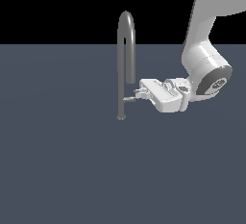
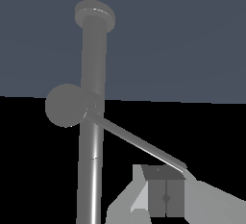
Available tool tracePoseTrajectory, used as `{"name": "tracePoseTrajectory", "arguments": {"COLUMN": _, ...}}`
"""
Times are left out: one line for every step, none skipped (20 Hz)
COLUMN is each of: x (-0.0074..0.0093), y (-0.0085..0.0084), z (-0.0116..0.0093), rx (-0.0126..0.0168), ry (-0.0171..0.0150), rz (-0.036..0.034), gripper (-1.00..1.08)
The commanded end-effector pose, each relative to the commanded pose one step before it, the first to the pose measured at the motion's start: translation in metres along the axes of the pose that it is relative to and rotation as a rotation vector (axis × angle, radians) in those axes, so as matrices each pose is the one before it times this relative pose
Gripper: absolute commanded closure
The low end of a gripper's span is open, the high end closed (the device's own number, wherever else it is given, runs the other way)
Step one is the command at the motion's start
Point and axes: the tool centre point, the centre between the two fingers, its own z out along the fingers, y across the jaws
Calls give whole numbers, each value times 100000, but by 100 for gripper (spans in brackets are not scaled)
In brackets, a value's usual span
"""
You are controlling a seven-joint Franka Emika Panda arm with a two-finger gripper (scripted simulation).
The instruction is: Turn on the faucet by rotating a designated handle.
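Fingers (image 1: 139, 93) meet the handle (image 1: 129, 98) tip beside the faucet (image 1: 124, 64); grip unclear.

One faucet (image 1: 125, 64), one handle (image 1: 129, 98), one arm (image 1: 204, 55) with one tool (image 1: 140, 92)

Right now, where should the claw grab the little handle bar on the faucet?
Grab the handle near its free tip, away from the faucet stem. It is a thin, level bar sticking out toward the exterior view's right, so come from that side, where the claw already sits, with one finger on each side of the bar. Holding the tip probably turns it most easily.
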Motion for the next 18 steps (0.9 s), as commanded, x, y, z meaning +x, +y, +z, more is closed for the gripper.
{"name": "tracePoseTrajectory", "arguments": {"x": 2672, "y": 1574, "z": -7, "rx": 384, "ry": -488, "rz": 2920, "gripper": 108}}
{"name": "tracePoseTrajectory", "arguments": {"x": 458, "y": 282, "z": -4, "rx": -9, "ry": -72, "rz": 228, "gripper": 108}}
{"name": "tracePoseTrajectory", "arguments": {"x": 0, "y": 0, "z": 0, "rx": 0, "ry": 0, "rz": 0, "gripper": 108}}
{"name": "tracePoseTrajectory", "arguments": {"x": -1892, "y": -990, "z": 33, "rx": -502, "ry": 257, "rz": -2805, "gripper": 108}}
{"name": "tracePoseTrajectory", "arguments": {"x": 621, "y": 94, "z": -1, "rx": 58, "ry": -31, "rz": 332, "gripper": 108}}
{"name": "tracePoseTrajectory", "arguments": {"x": 617, "y": 93, "z": -1, "rx": 58, "ry": -31, "rz": 332, "gripper": 108}}
{"name": "tracePoseTrajectory", "arguments": {"x": 612, "y": 91, "z": -2, "rx": 59, "ry": -31, "rz": 332, "gripper": 108}}
{"name": "tracePoseTrajectory", "arguments": {"x": 604, "y": 90, "z": -2, "rx": 58, "ry": -30, "rz": 325, "gripper": 108}}
{"name": "tracePoseTrajectory", "arguments": {"x": 596, "y": 89, "z": -2, "rx": 57, "ry": -29, "rz": 318, "gripper": 108}}
{"name": "tracePoseTrajectory", "arguments": {"x": 591, "y": 87, "z": -3, "rx": 57, "ry": -29, "rz": 317, "gripper": 108}}
{"name": "tracePoseTrajectory", "arguments": {"x": 586, "y": 85, "z": -4, "rx": 57, "ry": -29, "rz": 317, "gripper": 108}}
{"name": "tracePoseTrajectory", "arguments": {"x": 577, "y": 83, "z": -4, "rx": 57, "ry": -28, "rz": 310, "gripper": 108}}
{"name": "tracePoseTrajectory", "arguments": {"x": 0, "y": 0, "z": 0, "rx": 0, "ry": 0, "rz": 0, "gripper": 108}}
{"name": "tracePoseTrajectory", "arguments": {"x": -2240, "y": -844, "z": 23, "rx": -795, "ry": -49, "rz": -3317, "gripper": 108}}
{"name": "tracePoseTrajectory", "arguments": {"x": 428, "y": -66, "z": -2, "rx": 66, "ry": 2, "rz": 277, "gripper": 108}}
{"name": "tracePoseTrajectory", "arguments": {"x": 425, "y": -66, "z": -2, "rx": 66, "ry": 2, "rz": 277, "gripper": 108}}
{"name": "tracePoseTrajectory", "arguments": {"x": 418, "y": -65, "z": -1, "rx": 64, "ry": 2, "rz": 269, "gripper": 108}}
{"name": "tracePoseTrajectory", "arguments": {"x": 415, "y": -65, "z": -2, "rx": 64, "ry": 2, "rz": 269, "gripper": 108}}
